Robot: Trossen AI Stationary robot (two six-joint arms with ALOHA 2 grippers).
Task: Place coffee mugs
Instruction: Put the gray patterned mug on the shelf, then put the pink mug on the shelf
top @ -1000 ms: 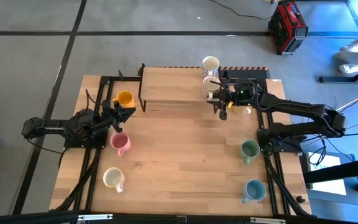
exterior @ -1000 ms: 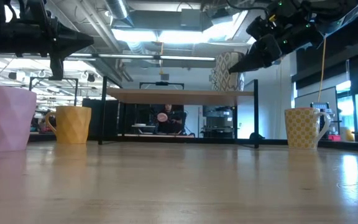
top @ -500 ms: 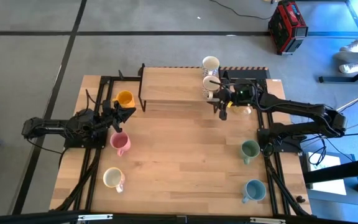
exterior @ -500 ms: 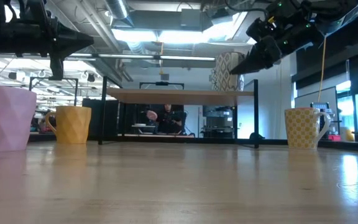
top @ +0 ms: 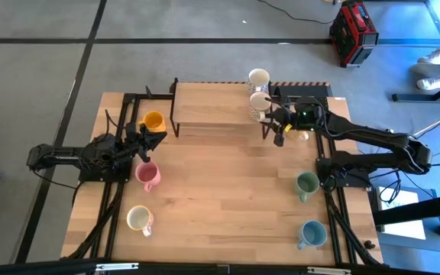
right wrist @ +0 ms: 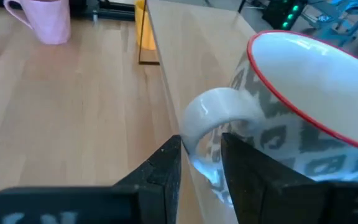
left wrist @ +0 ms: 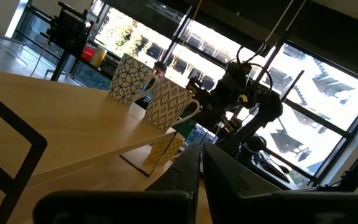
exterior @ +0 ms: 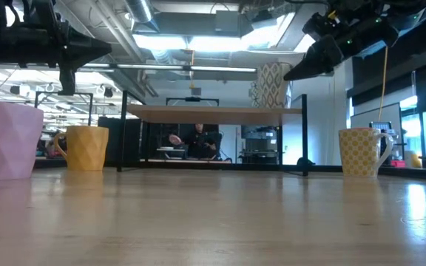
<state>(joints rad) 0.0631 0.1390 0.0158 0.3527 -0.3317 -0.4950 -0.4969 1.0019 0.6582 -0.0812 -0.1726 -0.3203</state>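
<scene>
The worktop (top: 228,191) carries a raised shelf (top: 208,105) with two patterned white mugs at its right end. The right tool (top: 272,128) sits beside the nearer mug (top: 259,102), fingers slightly apart around its handle (right wrist: 211,112), not clamped. The left tool (top: 156,140), fingers together, hovers between the yellow mug (top: 153,121) and pink mug (top: 147,176).

Two mugs (top: 258,90) stand on the raised shelf (top: 208,105) at the desk's (top: 228,198) far side, right end. Three mugs (top: 145,176) sit left, three (top: 308,208) right.
</scene>
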